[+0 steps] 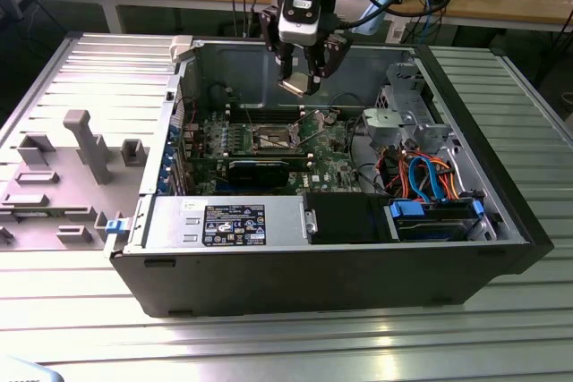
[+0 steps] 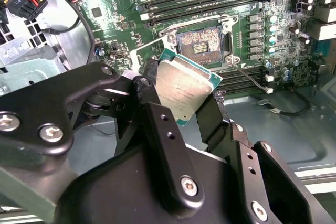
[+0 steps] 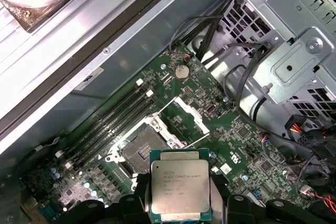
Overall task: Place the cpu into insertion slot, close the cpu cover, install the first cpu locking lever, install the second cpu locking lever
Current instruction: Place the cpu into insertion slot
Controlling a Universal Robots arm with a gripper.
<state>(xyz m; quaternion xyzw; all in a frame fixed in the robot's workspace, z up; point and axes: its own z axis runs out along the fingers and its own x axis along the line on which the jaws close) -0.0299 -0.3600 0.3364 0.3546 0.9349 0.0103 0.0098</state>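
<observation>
Gripper linkage is closest in the second wrist view: black fingers closed down to cpu width, pinching the cpu by two opposite edges, silvery lid toward the camera, cpu tilted. Insertion slot lies beyond it on the green motherboard, bare, contact field exposed, apart from the cpu. First wrist view: cpu held clear above the motherboard, insertion slot near it but offset, cpu cover flipped open just beside the insertion slot. Exterior view: gripper hangs inside the open PC case, cpu at its tips, insertion slot below and a bit toward the exterior view's left. Handling, my read: cpu is light, thin and rigid; the metal lid is smooth, so a loose edge grip could slip; underside contacts and the insertion slot's pins are the fragile part, so edges are the only sane place to hold, as now, and a cocked seat would likely bend pins
</observation>
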